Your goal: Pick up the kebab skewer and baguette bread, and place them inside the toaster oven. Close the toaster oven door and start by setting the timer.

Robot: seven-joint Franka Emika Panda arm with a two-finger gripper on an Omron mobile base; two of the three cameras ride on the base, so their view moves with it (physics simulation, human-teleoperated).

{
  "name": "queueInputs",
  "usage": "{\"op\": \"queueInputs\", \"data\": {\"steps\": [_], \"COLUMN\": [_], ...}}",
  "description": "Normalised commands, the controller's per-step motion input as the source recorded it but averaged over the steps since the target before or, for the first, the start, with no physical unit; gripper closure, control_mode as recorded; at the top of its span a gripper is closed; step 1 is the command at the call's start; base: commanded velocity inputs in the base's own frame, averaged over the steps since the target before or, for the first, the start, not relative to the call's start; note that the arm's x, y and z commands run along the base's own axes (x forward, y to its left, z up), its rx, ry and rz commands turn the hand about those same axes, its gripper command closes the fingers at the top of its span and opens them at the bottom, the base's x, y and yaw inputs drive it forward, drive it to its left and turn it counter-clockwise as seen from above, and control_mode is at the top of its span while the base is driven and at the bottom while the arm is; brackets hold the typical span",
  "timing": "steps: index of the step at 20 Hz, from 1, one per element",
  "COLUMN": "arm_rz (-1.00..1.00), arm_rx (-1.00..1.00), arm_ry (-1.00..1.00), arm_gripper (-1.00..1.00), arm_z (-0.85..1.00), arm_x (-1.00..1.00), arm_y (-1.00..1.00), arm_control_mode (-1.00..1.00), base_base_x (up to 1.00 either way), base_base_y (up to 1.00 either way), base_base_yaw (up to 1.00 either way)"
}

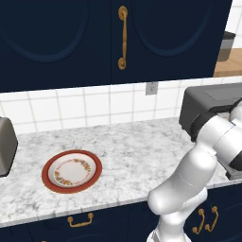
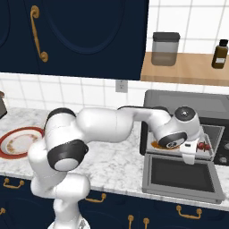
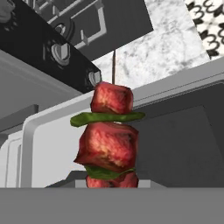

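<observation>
Marble surface under navy cabinets carries, at its right end, the dark grey toaster oven, whose toaster oven door lies dropped open and flat over the front edge. Near the left end sits a red-rimmed plate. Above the open door, the tool is clenched on the kebab skewer, at the oven's mouth.
</observation>
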Motion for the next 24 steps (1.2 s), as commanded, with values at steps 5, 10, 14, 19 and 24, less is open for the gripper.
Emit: {"op": "queueInputs", "data": {"steps": [5, 10, 14, 19, 24], "arm_rz": [0.01, 0.03, 0.03, 0.03, 0.01], "arm_rx": [0.06, 0.08, 0.0, 0.0, 0.0], "arm_ry": [-0.03, -0.01, 0.0, 0.0, 0.0], "arm_gripper": [1.0, 1.0, 1.0, 1.0, 1.0], "arm_z": [0.08, 0.2, 0.0, -0.16, -0.1], "arm_x": [0.15, 0.13, 0.29, 0.29, 0.39], "arm_y": [-0.25, -0.09, 0.0, 0.04, 0.11], "arm_control_mode": [-1.0, -1.0, -1.0, -1.0, -1.0], "base_base_x": [0.0, 0.0, 0.0, 0.0, 0.0], "base_base_y": [0.0, 0.0, 0.0, 0.0, 0.0], "base_base_yaw": [0.0, 0.0, 0.0, 0.0, 0.0]}}
